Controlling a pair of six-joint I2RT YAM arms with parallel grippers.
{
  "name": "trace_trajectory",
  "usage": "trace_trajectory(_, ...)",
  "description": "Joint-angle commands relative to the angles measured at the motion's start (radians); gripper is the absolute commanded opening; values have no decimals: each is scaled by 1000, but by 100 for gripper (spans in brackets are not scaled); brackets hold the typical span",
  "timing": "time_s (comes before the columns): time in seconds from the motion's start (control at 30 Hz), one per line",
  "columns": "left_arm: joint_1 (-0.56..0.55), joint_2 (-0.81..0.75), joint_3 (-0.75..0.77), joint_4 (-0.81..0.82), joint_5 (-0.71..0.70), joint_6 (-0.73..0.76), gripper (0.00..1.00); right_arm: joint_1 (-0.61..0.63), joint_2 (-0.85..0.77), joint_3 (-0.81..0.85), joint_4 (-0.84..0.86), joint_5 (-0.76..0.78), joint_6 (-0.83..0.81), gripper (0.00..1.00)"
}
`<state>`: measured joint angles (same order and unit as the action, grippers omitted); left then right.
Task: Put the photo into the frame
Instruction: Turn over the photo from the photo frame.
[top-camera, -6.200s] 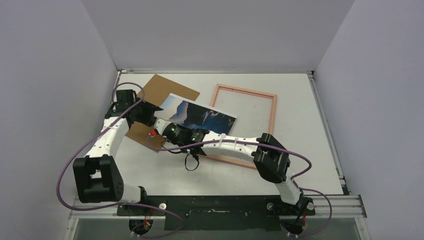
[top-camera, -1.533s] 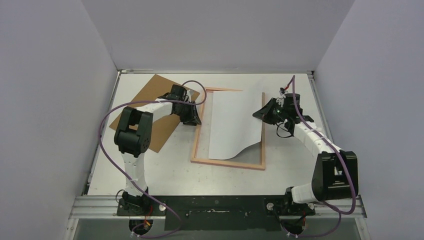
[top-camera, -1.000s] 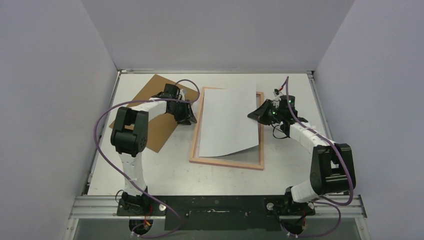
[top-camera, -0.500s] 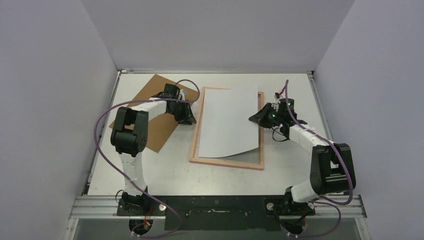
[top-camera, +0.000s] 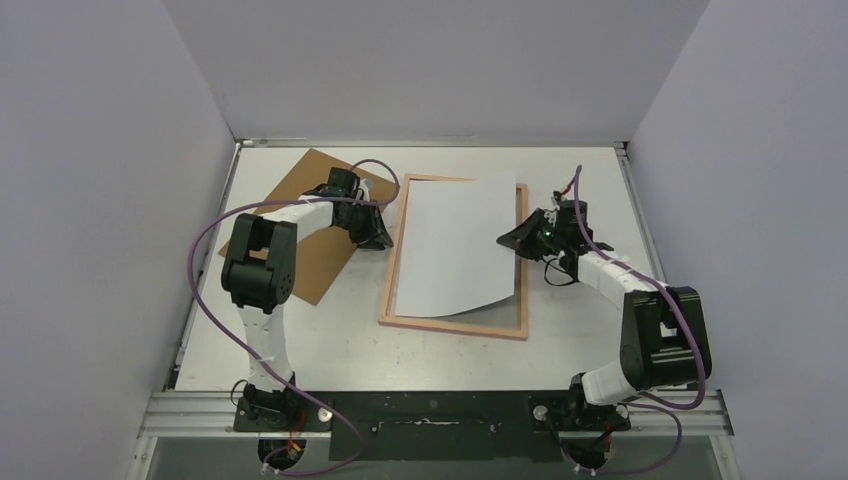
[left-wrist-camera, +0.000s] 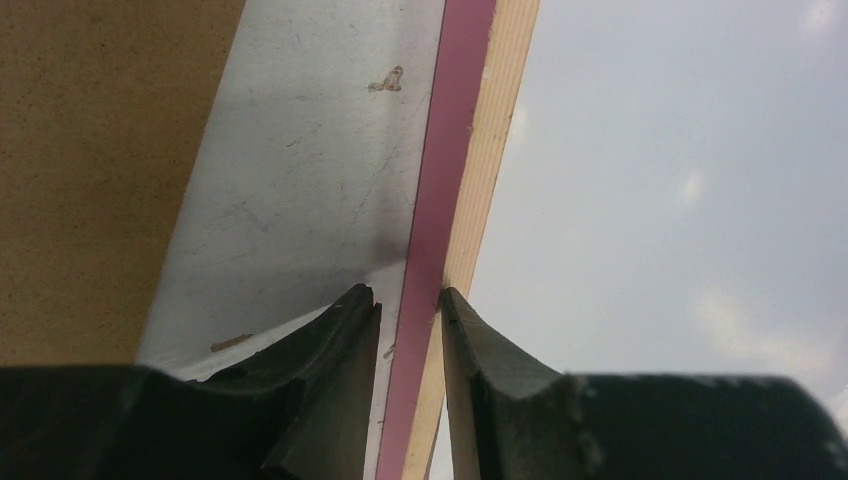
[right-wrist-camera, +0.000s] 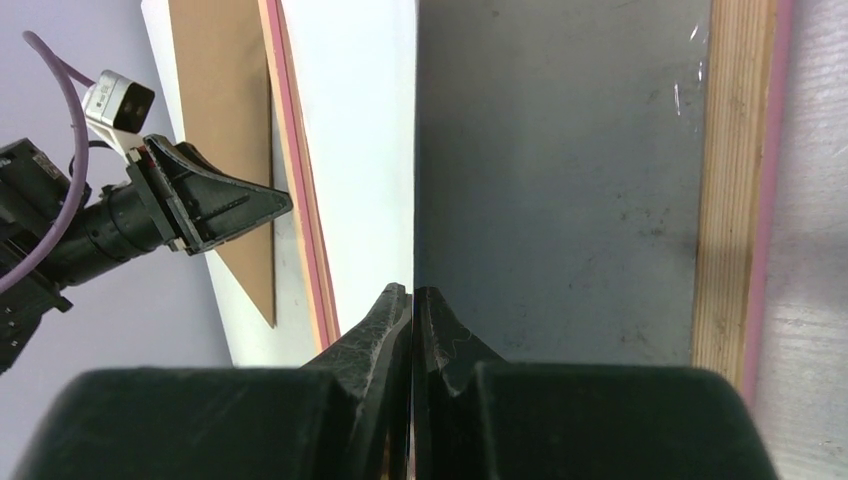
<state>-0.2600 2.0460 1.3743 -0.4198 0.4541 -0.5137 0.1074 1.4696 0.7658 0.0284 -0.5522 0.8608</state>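
Observation:
The frame (top-camera: 450, 325) lies at mid-table with its wood-coloured back up. The photo (top-camera: 455, 245) rests across it, white back up, its near edge curling off the glass. My right gripper (top-camera: 508, 240) is shut on the photo's right edge; in the right wrist view its fingertips (right-wrist-camera: 413, 292) pinch the thin sheet (right-wrist-camera: 365, 150) edge-on beside the frame's right rail (right-wrist-camera: 735, 200). My left gripper (top-camera: 385, 238) is at the frame's left rail. In the left wrist view its jaws (left-wrist-camera: 408, 300) are closed astride that pink and wood rail (left-wrist-camera: 455, 150), with the photo (left-wrist-camera: 680, 200) beyond it.
A brown fibreboard panel (top-camera: 300, 200) lies flat at the far left, partly under my left arm, and shows beside the rail (left-wrist-camera: 90, 150) in the left wrist view. The enclosure walls stand close on three sides. Purple cables loop over both arms.
Over the last second my right gripper has drawn the photo slightly toward the near side, uncovering the frame's far rail. My left jaws have narrowed onto the left rail.

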Motion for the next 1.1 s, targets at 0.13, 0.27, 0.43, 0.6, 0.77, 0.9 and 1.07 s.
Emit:
trace_trajectory(0.13, 4, 10, 14, 14, 24, -4, 27, 23, 18, -32, 63, 41, 105, 0)
trace_trajectory(0.27, 4, 10, 11, 16, 23, -4, 27, 29, 3, -33, 60, 36, 118, 0)
trace_trajectory(0.43, 3, 11, 12, 17, 23, -7, 27, 36, 0, -38, 39, 58, 86, 0)
trace_trajectory(0.6, 5, 11, 11, 18, 23, -8, 27, 51, 38, -21, 40, 65, 51, 0)
trace_trajectory(0.77, 5, 6, 5, 17, 21, -8, 28, 60, 20, -22, 30, 75, 28, 9)
trace_trajectory(0.9, 5, -2, -1, 19, 19, -8, 28, 59, 11, -9, 2, 80, 9, 16)
trace_trajectory(1.07, 5, -13, 8, 4, 7, -1, 29, 60, -9, 21, -73, 99, -21, 34)
